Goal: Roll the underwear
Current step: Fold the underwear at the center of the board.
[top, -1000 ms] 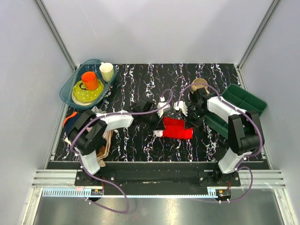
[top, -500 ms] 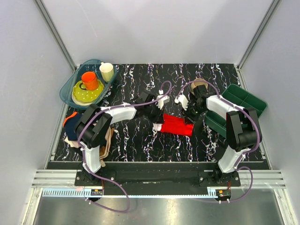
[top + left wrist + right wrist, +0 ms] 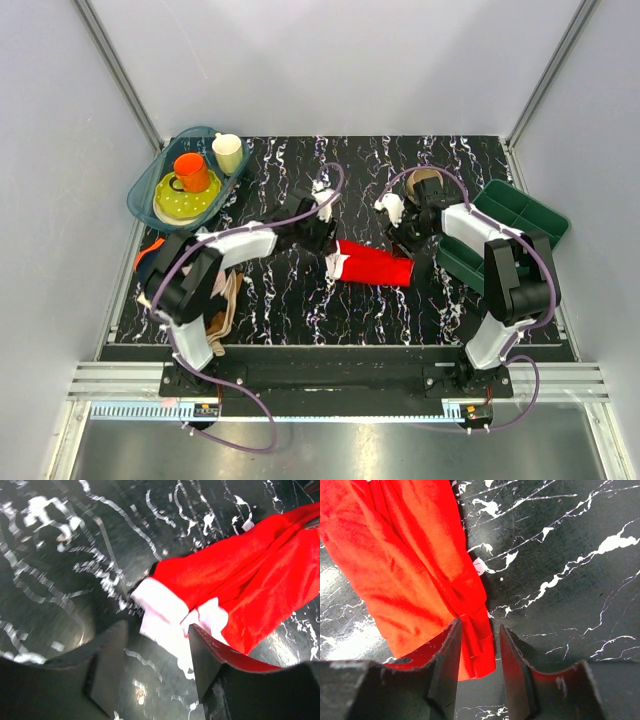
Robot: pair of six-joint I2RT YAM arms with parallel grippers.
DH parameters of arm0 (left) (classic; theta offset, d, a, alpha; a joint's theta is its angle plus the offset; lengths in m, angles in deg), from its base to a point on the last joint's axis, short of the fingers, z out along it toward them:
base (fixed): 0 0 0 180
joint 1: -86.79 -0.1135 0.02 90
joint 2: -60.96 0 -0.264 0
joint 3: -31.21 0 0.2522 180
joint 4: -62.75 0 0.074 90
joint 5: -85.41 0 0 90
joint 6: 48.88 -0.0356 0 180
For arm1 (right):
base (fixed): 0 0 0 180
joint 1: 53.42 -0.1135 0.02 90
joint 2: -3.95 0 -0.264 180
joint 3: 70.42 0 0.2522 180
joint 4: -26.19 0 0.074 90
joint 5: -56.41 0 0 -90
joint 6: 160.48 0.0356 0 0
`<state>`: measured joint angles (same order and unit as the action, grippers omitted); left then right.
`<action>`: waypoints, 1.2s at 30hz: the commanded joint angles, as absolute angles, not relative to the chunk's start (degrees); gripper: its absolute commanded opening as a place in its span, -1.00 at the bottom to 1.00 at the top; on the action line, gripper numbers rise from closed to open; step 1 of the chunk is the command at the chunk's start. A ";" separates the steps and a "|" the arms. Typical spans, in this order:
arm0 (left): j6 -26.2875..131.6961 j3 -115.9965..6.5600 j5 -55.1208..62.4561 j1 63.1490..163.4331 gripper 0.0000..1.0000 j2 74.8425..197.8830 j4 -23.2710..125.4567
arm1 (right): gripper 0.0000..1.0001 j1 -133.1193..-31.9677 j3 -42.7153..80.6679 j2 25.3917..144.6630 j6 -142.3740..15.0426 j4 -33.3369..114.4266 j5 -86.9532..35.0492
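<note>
Underwear (image 3: 372, 266) lies folded into a flat strip on the marbled table (image 3: 270, 290), near the middle, its length running left to right. Your left gripper (image 3: 156, 655) sits at the strip's left end with jaws parted; the white trim (image 3: 160, 602) lies between the fingers, not pinched. Your right gripper (image 3: 477, 652) sits at the right end, jaws narrowly apart, with the red edge lying between them unclamped.
</note>
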<state>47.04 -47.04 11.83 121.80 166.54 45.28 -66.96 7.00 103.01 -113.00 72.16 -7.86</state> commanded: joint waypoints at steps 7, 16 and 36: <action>59.47 -29.53 11.03 120.10 0.37 142.80 56.80 | -0.12 -66.69 9.79 105.56 -109.86 72.91 -9.16; 75.66 -13.23 15.27 121.33 0.37 135.75 67.18 | 0.12 -66.51 16.20 98.60 -112.74 78.87 -3.99; 77.42 0.13 4.19 122.12 0.42 103.77 50.31 | 0.41 -75.56 36.24 126.37 -111.53 91.01 1.65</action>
